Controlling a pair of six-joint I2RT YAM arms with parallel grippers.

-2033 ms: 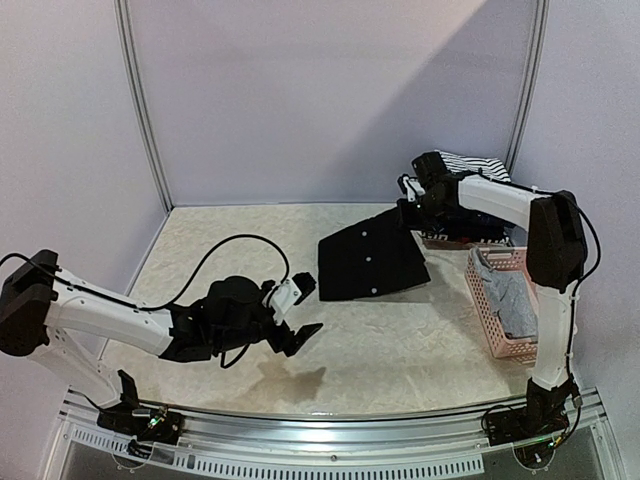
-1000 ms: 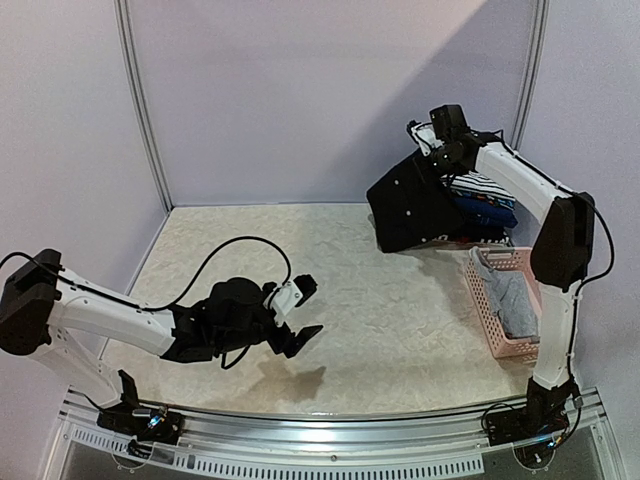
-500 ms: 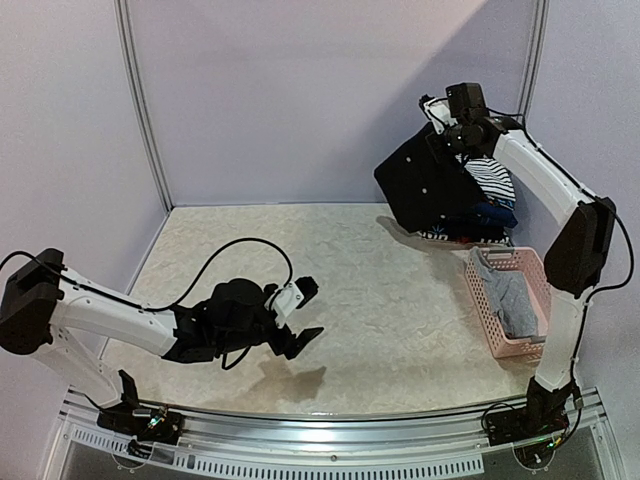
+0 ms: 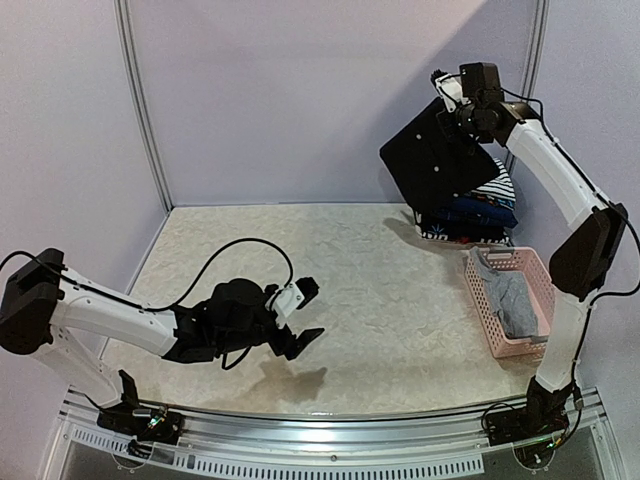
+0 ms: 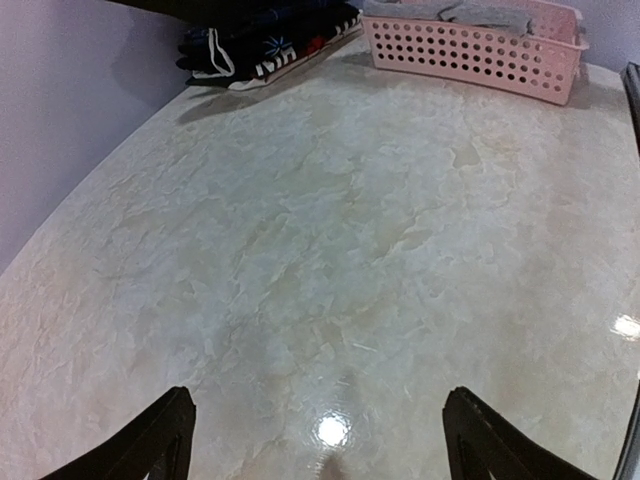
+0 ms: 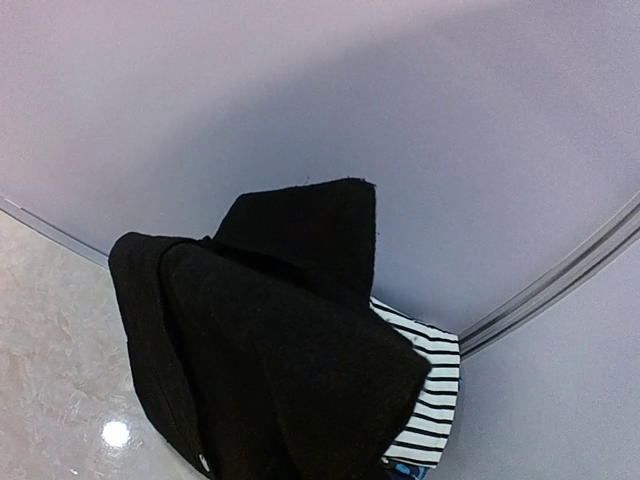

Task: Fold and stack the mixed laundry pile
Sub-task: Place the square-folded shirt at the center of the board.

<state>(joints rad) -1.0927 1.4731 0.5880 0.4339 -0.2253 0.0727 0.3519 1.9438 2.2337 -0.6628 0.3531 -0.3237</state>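
My right gripper (image 4: pixel 462 104) is raised high at the back right, shut on the large black garment (image 4: pixel 436 160). That garment hangs in the air above a stack of folded clothes (image 4: pixel 468 216). In the right wrist view the black garment (image 6: pixel 290 350) fills the foreground and hides my fingers. Its white button (image 6: pixel 203 461) shows low down, and the black-and-white striped garment (image 6: pixel 432 390) lies beneath it. A grey garment (image 4: pixel 512 300) lies inside the pink basket (image 4: pixel 482 292). My left gripper (image 4: pixel 308 312) hovers low over the near left of the table, open with nothing between its fingers (image 5: pixel 165 440).
The pink lattice basket (image 5: pixel 470 50) stands at the right edge of the marble-pattern table (image 4: pixel 350 260), just in front of the stack (image 5: pixel 270 40). Pale walls with metal corner posts (image 4: pixel 140 110) enclose the back and sides.
My right arm has lifted the black garment off the table, up and to the right, until it hangs over the stack. The left arm has not moved.
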